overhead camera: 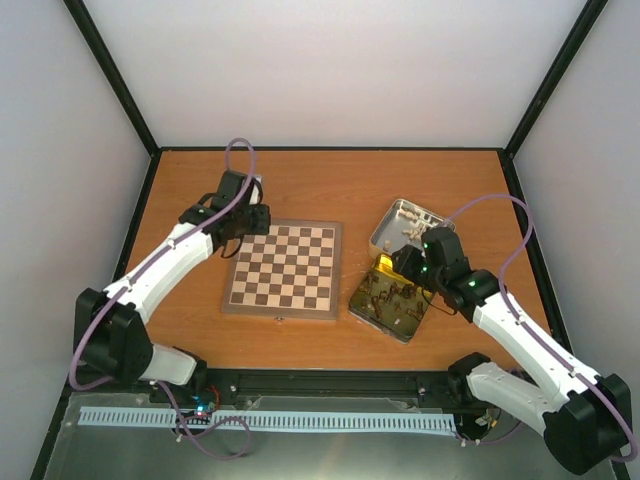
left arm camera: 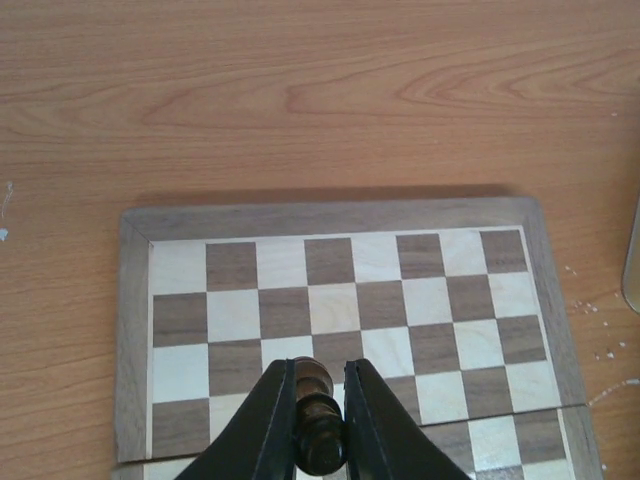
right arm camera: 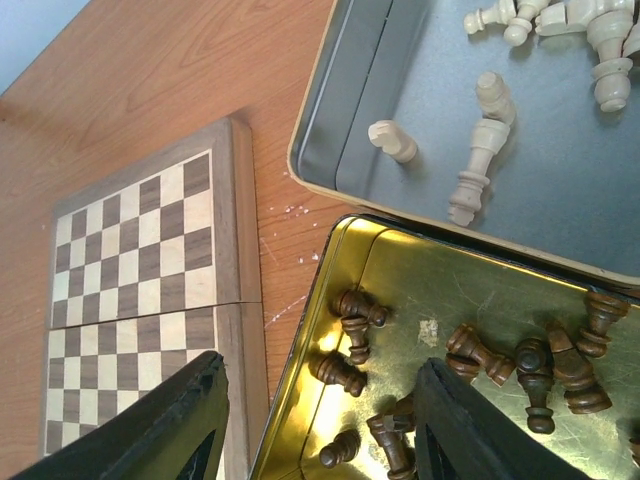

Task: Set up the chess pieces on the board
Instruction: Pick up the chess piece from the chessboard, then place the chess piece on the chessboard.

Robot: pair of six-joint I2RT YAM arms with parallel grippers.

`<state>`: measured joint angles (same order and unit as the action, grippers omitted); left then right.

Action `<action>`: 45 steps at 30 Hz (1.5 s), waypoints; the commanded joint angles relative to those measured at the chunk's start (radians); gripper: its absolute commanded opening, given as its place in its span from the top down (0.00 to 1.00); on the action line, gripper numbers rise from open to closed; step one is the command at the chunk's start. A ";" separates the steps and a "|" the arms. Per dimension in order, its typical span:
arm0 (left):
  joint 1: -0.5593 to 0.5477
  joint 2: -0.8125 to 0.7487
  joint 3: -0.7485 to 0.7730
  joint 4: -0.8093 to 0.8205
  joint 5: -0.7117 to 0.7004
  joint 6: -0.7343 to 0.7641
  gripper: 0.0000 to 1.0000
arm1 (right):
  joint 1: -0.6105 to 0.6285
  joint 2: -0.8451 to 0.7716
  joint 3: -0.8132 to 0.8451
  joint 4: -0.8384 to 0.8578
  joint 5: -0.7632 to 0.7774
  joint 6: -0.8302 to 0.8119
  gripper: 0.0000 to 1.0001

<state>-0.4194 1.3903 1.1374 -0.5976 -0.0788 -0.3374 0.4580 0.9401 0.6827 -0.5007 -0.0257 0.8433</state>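
The left arm stretches from its base at the near-left corner of the table (overhead camera: 420,180) up along the left side, elbow low and wrist bent down. The left gripper (left arm camera: 320,368) hangs over the left end of the board (overhead camera: 284,266). Its fingers are clamped on one dark chess piece (left arm camera: 318,425), held upright between them. The wrist view does not show whether the piece touches the squares below.

The board lies flat near the middle of the table, a little toward the left edge.

The right arm rises from the near-right corner, folds at the elbow and reaches back toward the middle. The right gripper (right arm camera: 322,370) points down over the gold tray (right arm camera: 450,290), its fingers spread wide and holding nothing.

The gold tray sits just right of the board, toward the near edge, with the other dark chess pieces (right arm camera: 470,350) lying scattered on their sides in it. A grey tin (right arm camera: 560,130) touches its far side and holds the white chess pieces (right arm camera: 480,150), also toppled.
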 commanded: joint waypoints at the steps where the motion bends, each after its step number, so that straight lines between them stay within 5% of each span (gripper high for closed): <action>1: 0.044 0.061 0.051 0.019 0.073 0.028 0.88 | -0.001 0.033 0.043 0.028 0.020 -0.027 0.48; 12: 0.048 0.171 0.077 0.065 0.175 0.042 0.88 | -0.001 0.095 0.045 0.064 -0.010 -0.041 0.49; 45: 0.048 0.412 0.228 0.075 0.164 0.013 0.88 | -0.002 0.122 0.028 0.109 -0.043 -0.051 0.48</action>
<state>-0.3767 1.7683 1.3140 -0.5457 0.0803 -0.3187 0.4580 1.0576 0.7143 -0.4137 -0.0677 0.8043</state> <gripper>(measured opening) 0.125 0.515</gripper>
